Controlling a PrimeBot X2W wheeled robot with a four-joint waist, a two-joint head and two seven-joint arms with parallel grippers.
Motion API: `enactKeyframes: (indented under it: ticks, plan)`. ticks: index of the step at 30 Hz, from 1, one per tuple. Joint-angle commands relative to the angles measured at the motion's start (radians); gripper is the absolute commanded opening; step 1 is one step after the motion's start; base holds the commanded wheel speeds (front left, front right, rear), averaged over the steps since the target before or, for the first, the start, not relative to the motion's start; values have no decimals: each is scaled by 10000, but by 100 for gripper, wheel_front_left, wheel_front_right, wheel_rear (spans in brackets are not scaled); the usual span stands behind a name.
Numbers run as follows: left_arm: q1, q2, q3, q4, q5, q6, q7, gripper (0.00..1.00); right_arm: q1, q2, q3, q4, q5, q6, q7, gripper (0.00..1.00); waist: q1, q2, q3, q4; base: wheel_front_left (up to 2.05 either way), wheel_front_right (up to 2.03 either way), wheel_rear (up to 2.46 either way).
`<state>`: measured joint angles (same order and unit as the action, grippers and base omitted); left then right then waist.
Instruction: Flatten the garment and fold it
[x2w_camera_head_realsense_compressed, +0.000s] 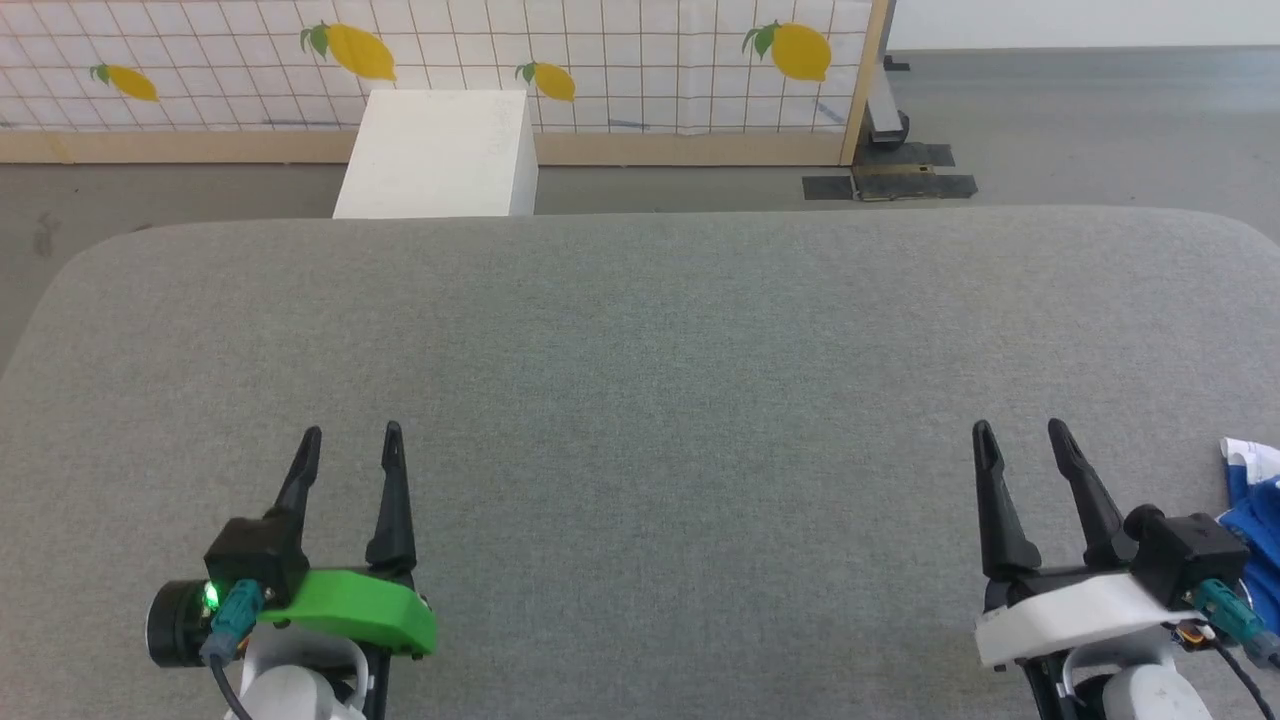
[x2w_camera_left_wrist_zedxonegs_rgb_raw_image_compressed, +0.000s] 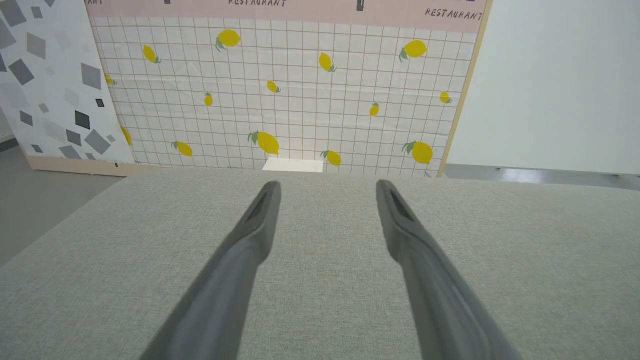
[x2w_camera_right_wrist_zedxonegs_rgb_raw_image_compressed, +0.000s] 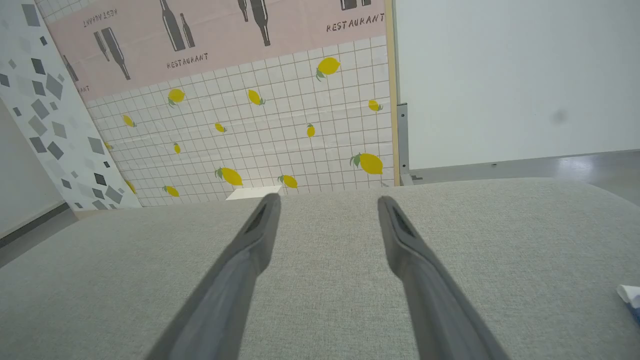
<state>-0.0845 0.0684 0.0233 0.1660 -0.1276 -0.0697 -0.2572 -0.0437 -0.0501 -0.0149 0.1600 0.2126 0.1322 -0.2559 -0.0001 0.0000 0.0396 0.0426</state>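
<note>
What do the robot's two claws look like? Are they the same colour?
Both have two long, thin black fingers that taper to points. The left claw has a bright green bracket with a glowing green light; the right claw has a white bracket. Each has a teal plug with a dark cable.

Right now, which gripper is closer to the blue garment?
Right. The right gripper is close beside the garment, which lies just to its right; the left gripper is far off on the other side.

Left pincer (x2w_camera_head_realsense_compressed: 352, 430) wears a green bracket (x2w_camera_head_realsense_compressed: 350, 608), right pincer (x2w_camera_head_realsense_compressed: 1020, 426) white
</note>
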Motion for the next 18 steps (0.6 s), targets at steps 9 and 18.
enactKeyframes:
  ticks: [9, 18]
  plan:
    - [291, -107, -84, 253, -73, -70, -45, 100, 166, -1, 14, 8, 197, -15, -58, 100, 1, 0, 7, -60, 0, 0, 0]
    - [228, -84, -73, 377, -101, -11, 1, 0, 61, 0, 19, 9, 105, 0, 1, 0, 1, 0, 41, -71, 0, 0, 0]
